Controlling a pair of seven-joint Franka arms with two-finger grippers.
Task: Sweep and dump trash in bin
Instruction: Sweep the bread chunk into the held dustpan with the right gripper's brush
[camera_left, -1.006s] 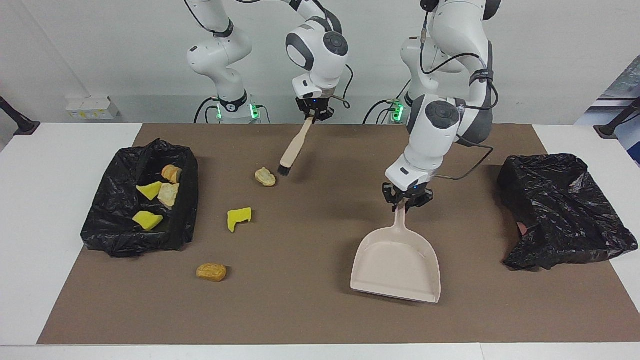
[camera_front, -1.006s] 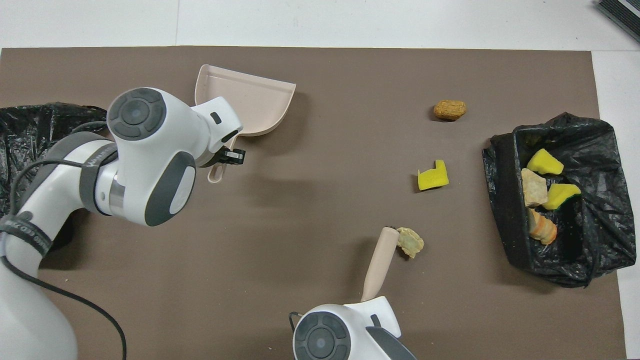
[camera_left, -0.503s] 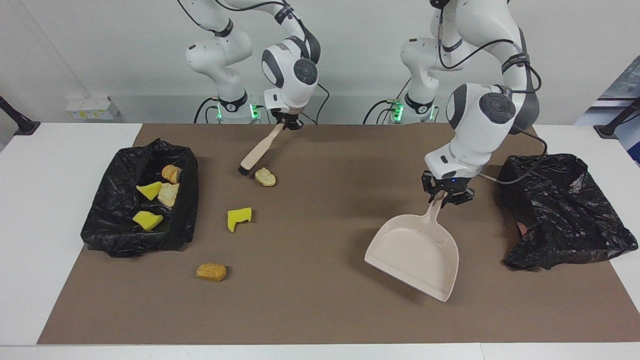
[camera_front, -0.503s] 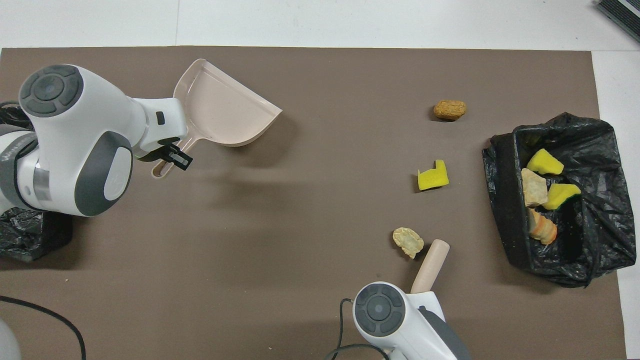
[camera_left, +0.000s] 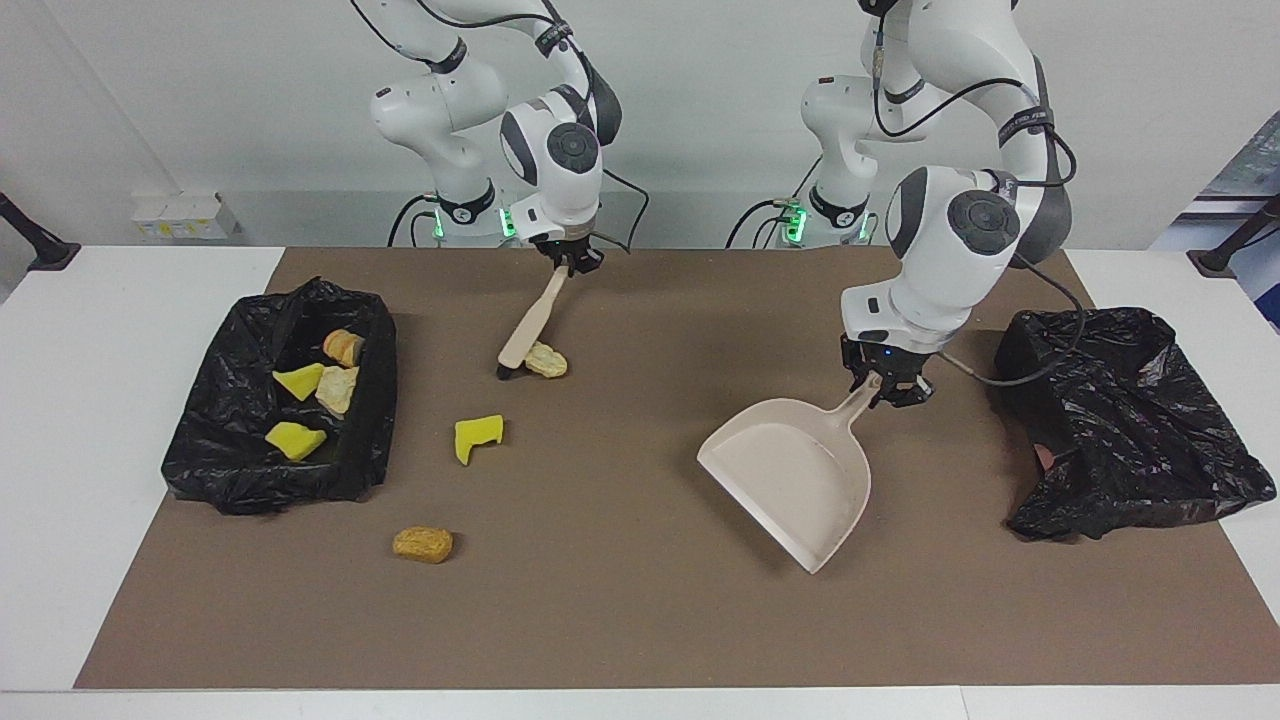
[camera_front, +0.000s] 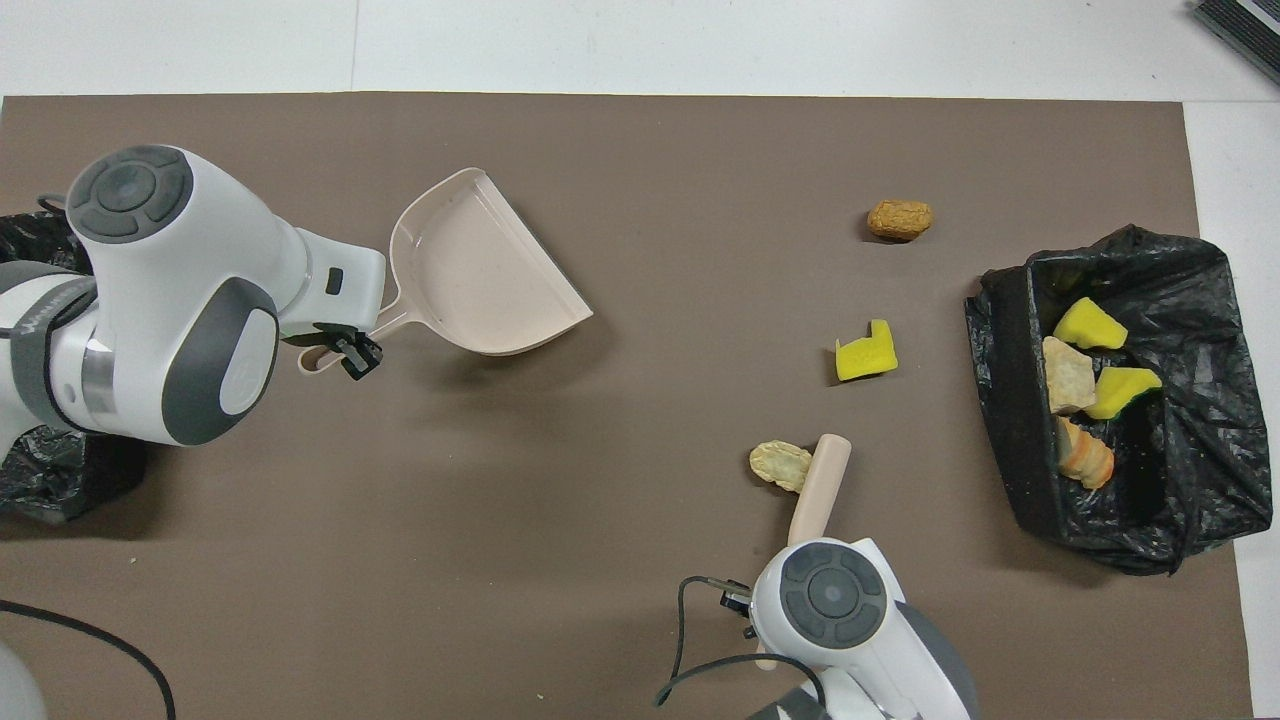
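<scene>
Facing view: nearest the robots, the right gripper (camera_left: 569, 257) hangs from a bent elbow over the edge of the brown mat (camera_left: 640, 620), wrist pointing down, its fingers clamped tight on the top of the brush (camera_left: 528, 326). The brush slants away from the robots, and its dark bristles rest on the mat against a tan lump of trash (camera_left: 548, 360). In the overhead view the same lump (camera_front: 781, 465) touches the brush (camera_front: 820, 487) on the side toward the left arm.

The left arm folds down from a high shoulder, its wrist tipped toward the middle of the table. The left gripper (camera_left: 888, 385) is closed on the handle of the beige dustpan (camera_left: 792, 480), whose mouth is turned toward the trash and the right arm's end.

Farther from the robots lies a yellow sponge chunk (camera_left: 478, 437), and farther still an orange-brown lump (camera_left: 422, 544). The black-lined bin (camera_left: 215, 440) at the right arm's end holds two yellow scraps (camera_left: 295, 440) and two tan ones (camera_left: 338, 388). A second black bag (camera_left: 1130, 420) sits at the left arm's end.

Dark bands on the left arm (camera_front: 40, 320) carry pale lettering, too small to read.
</scene>
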